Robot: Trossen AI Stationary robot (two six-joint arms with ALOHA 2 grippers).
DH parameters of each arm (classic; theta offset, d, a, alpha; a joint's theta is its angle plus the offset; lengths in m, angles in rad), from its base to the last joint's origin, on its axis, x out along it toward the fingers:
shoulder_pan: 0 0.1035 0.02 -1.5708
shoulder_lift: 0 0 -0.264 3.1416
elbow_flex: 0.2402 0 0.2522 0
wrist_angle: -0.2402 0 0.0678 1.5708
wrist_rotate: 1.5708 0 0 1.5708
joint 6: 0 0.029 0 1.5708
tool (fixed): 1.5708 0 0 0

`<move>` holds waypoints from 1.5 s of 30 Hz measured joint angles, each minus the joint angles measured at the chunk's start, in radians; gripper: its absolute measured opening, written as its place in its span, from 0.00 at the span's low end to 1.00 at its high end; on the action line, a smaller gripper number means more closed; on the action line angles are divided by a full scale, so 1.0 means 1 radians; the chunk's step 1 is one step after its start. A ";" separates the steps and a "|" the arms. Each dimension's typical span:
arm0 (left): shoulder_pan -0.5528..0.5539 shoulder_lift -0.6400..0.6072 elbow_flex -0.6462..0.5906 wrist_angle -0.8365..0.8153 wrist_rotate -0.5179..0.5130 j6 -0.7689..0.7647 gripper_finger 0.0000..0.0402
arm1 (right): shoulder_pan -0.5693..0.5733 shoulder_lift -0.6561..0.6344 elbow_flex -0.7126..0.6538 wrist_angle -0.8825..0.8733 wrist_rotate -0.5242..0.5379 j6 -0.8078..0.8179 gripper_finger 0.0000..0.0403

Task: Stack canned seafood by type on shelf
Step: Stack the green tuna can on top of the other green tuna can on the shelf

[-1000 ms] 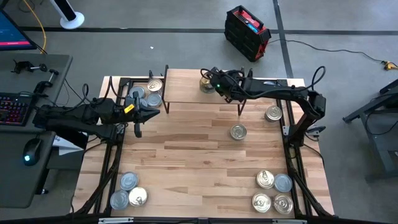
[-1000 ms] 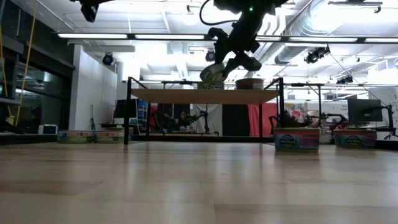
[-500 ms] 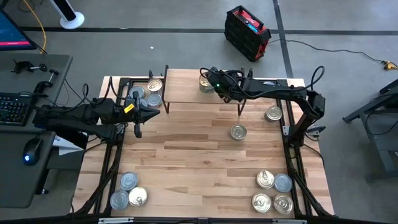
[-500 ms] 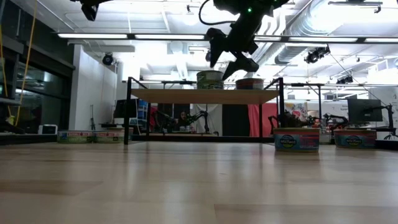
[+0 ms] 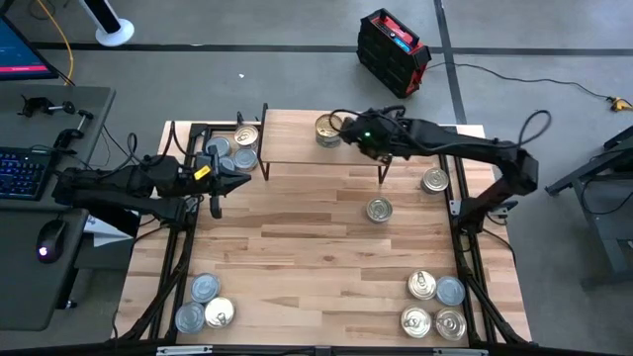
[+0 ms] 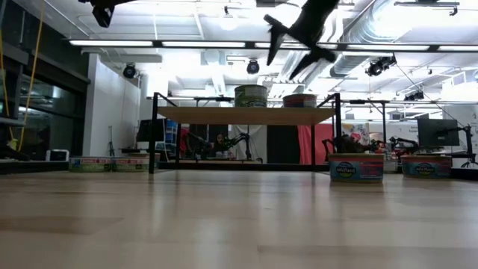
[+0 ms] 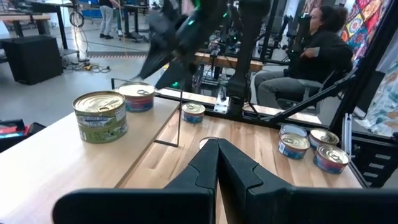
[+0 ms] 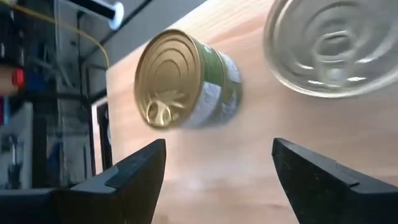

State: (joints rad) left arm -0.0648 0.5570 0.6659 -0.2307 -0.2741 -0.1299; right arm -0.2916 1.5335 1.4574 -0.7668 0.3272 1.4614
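Note:
The shelf (image 5: 297, 140) stands at the table's far edge, a light board on black legs (image 6: 239, 115). A gold-lidded, green-labelled tin (image 5: 327, 130) stands on it, on its base; in the left wrist view it (image 7: 101, 115) looks two tins high. A red-labelled, silver-lidded tin (image 6: 299, 100) stands beside it. My right gripper (image 5: 344, 123) hangs open above the shelf, just right of the gold tin (image 8: 180, 81), touching nothing. My left gripper (image 5: 245, 178) is shut and waits at the shelf's left end.
Several tins (image 5: 237, 148) sit at the table's far left corner, three (image 5: 203, 302) at the near left, several (image 5: 435, 302) at the near right. Two single tins (image 5: 379, 210) (image 5: 435, 180) stand right of the middle. A person sits beyond the table (image 7: 311, 43).
My right gripper has opened and let go of the gold-lidded tin, which now stands on the shelf. The gripper has then risen and drawn back toward the table's right.

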 joint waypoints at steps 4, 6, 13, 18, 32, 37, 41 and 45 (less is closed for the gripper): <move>0.001 0.045 0.000 0.049 -0.025 -0.072 0.00 | 0.004 -0.082 0.000 -0.039 -0.072 -0.135 0.65; 0.017 0.097 0.003 0.106 -0.044 -0.137 0.00 | 0.012 -0.125 0.000 -0.073 -0.102 -0.199 0.59; 0.194 0.502 0.278 -0.061 0.011 -0.096 0.00 | 0.100 -0.266 0.000 -0.302 -0.099 -0.358 0.08; 0.335 0.805 0.535 -0.226 0.030 0.198 0.00 | 0.202 -0.321 0.000 -0.343 -0.078 -0.373 0.04; 0.557 1.077 0.634 -0.159 0.167 0.501 0.00 | 0.418 -0.322 0.000 -0.308 0.110 -0.347 0.00; 0.576 1.120 0.633 -0.148 0.192 0.517 0.00 | 0.437 -0.322 0.000 -0.288 0.140 -0.336 0.00; 0.575 1.141 0.633 -0.121 0.194 0.516 0.00 | 0.438 -0.322 0.000 -0.266 0.145 -0.336 0.00; 0.573 1.153 0.633 -0.084 0.195 0.509 0.00 | 0.438 -0.322 0.000 -0.259 0.152 -0.336 0.00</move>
State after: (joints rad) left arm 0.5079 1.7103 1.2987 -0.3143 -0.0792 0.3790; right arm 0.1459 1.2118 1.4578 -1.0259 0.4795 1.1252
